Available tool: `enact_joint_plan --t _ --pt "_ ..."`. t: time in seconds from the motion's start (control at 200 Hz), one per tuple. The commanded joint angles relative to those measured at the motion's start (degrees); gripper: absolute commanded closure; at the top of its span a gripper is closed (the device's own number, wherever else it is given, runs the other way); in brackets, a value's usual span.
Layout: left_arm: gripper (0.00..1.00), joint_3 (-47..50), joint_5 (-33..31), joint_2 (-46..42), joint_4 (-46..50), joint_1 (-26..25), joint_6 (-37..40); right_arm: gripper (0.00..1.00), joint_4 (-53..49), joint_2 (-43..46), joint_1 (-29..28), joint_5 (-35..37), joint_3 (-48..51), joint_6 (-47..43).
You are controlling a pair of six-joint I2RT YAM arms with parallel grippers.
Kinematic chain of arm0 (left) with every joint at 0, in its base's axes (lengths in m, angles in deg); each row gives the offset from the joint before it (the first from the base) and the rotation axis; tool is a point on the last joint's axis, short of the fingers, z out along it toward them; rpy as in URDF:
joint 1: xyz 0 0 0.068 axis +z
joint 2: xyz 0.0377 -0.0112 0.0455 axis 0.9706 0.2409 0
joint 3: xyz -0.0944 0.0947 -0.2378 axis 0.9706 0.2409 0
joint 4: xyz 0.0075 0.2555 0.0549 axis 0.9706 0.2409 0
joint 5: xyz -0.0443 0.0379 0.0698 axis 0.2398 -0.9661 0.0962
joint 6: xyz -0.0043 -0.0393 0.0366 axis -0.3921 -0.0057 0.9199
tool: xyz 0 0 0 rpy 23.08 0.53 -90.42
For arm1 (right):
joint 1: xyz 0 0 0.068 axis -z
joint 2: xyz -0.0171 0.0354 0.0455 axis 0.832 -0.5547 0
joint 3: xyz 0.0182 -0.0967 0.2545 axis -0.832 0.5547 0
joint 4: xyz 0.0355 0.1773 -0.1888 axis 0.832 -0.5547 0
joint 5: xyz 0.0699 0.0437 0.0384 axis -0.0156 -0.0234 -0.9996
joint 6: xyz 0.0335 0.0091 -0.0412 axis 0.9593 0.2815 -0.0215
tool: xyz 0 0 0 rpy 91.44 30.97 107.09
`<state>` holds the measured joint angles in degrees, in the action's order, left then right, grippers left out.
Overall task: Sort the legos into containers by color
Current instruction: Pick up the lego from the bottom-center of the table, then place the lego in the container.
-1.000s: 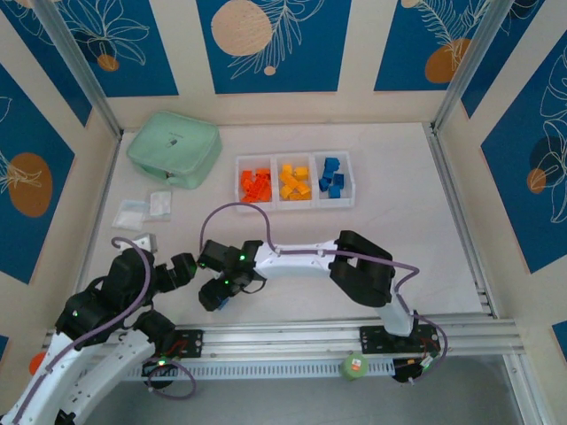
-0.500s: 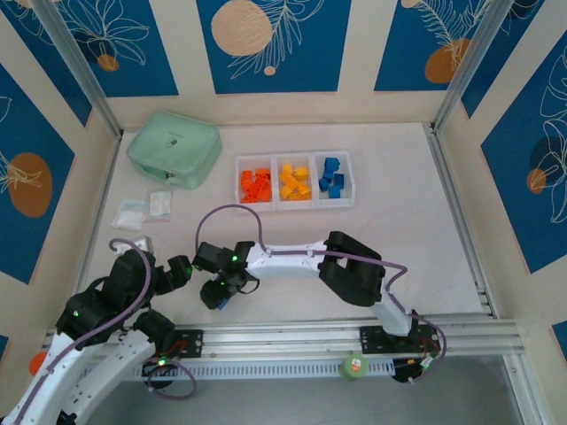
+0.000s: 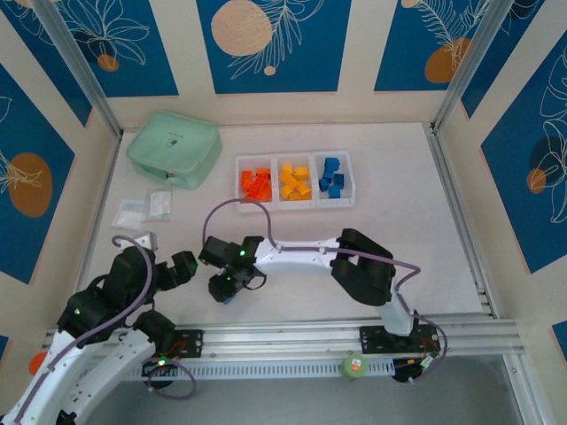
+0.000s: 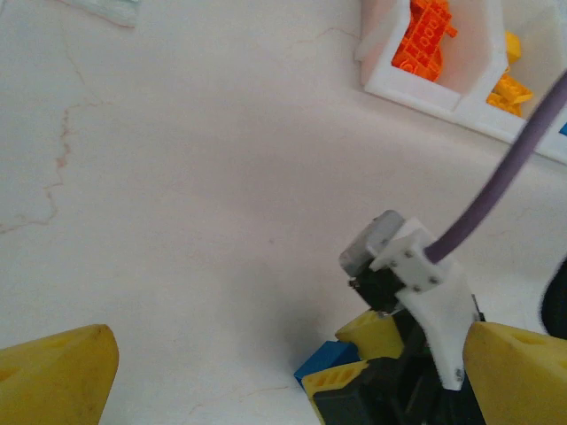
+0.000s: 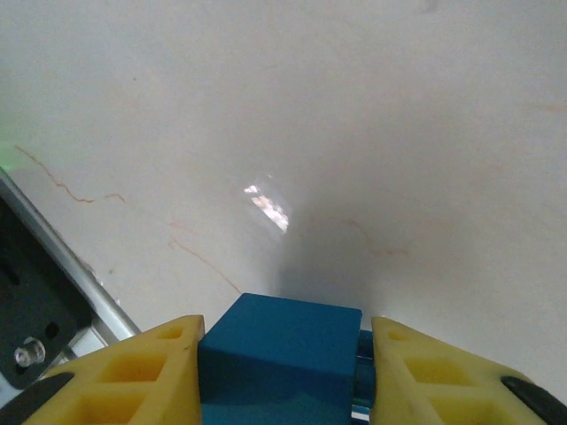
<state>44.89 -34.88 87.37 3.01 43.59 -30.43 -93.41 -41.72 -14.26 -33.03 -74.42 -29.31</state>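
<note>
A blue lego (image 5: 282, 350) lies on the white table near the front, left of centre. My right gripper (image 5: 288, 329) points down over it, its yellow fingers shut against the brick's two sides. The same blue lego (image 4: 326, 361) shows between those fingers in the left wrist view, and from above (image 3: 227, 299) it peeks out under the right gripper (image 3: 226, 292). My left gripper (image 3: 182, 268) hangs wide open just to the left, holding nothing. The containers (image 3: 294, 205) stand at the back with red-orange legos (image 3: 257, 184), yellow-orange legos (image 3: 294, 183) and blue legos (image 3: 331, 177) in separate bins.
A mint green zip case (image 3: 174, 148) lies at the back left. Two clear plastic bags (image 3: 133, 211) lie in front of it, with a small grey piece (image 3: 143, 241) nearer me. The aluminium rail (image 3: 337, 336) runs along the near edge.
The right gripper's jaws have come together round the blue lego, and that arm's wrist shifted slightly. The left arm has stayed where it was, open.
</note>
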Motion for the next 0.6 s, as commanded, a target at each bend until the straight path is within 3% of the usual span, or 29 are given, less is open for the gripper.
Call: enact_joint_plan --t 0.0,0.245,0.45,0.595 --pt "0.01 -1.4 2.6 1.4 -3.9 0.1 1.4 0.64 -0.9 6.8 2.3 0.6 2.0 1.3" --pt "0.01 -1.1 5.7 7.1 -12.1 0.1 2.9 0.64 -4.2 18.3 14.3 2.1 7.1 1.8" --pt "0.01 -0.4 8.8 14.8 -22.2 0.1 4.6 0.64 -6.5 24.3 32.8 4.8 7.3 -0.9" --pt "0.01 -0.5 10.8 21.2 -29.3 0.1 5.3 0.64 -4.4 21.5 43.8 6.9 5.1 -3.9"
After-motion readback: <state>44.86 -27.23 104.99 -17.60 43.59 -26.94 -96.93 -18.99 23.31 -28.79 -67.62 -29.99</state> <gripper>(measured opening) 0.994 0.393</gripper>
